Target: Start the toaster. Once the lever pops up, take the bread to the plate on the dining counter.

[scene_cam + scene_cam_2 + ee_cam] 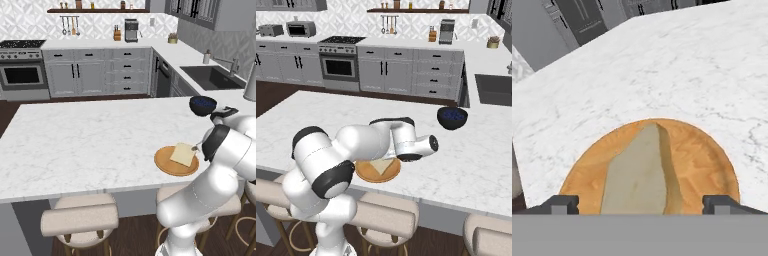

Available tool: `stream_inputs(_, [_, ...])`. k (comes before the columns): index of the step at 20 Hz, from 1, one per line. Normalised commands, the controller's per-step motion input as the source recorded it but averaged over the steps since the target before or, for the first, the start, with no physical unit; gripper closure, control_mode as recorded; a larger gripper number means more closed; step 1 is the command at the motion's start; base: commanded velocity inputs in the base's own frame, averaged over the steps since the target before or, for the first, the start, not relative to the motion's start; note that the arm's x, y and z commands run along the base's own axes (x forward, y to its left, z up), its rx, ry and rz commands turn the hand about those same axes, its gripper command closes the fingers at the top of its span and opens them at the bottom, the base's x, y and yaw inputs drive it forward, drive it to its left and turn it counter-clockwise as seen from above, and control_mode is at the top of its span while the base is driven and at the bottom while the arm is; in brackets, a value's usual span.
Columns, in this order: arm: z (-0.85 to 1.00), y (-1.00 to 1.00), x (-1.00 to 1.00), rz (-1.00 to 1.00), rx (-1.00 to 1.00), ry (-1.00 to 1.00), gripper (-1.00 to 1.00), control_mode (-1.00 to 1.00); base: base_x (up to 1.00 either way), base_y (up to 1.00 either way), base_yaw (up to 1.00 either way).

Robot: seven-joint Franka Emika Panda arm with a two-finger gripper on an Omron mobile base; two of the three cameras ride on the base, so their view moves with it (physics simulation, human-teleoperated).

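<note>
The bread (pixel 183 154) (pixel 383 166) (pixel 639 175) rests tilted on the round orange-brown plate (pixel 167 165) (pixel 368 175) (pixel 702 160), near the front edge of the white marble dining counter (pixel 75 140) (pixel 476 160) (pixel 677 65). My gripper (pixel 641 205) hangs just above the plate and is open. Its fingertips (pixel 562 204) stand wide apart on either side of the slice, and nothing is held between them. In the base views my white arm bends low over the plate and covers part of it. The toaster (pixel 270 30) stands far off on the back worktop at the left.
A dark blue bowl (pixel 203 105) (pixel 452 117) sits on the dining counter beyond the plate. Padded stools (pixel 80 217) (pixel 386 215) stand under the counter's front edge. A sink (pixel 212 77) is set in the worktop at the right, and a stove (pixel 22 70) stands along the back wall.
</note>
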Motion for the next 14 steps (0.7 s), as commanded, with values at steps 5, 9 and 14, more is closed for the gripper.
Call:
stream_inputs(5, [0.0,-0.02,-0.01,0.0,-0.17,-0.01,-1.0,-1.0,0.0,0.0,0.0])
stream_inputs(9, [0.09,-0.01,-0.05,0.0,-0.22,-0.05,-1.0,-1.0,0.0,0.0,0.0])
stream_inputs(14, [0.38,0.31,-0.26,-0.01,-0.19,-0.03,-1.0,-1.0,0.0,0.0,0.0])
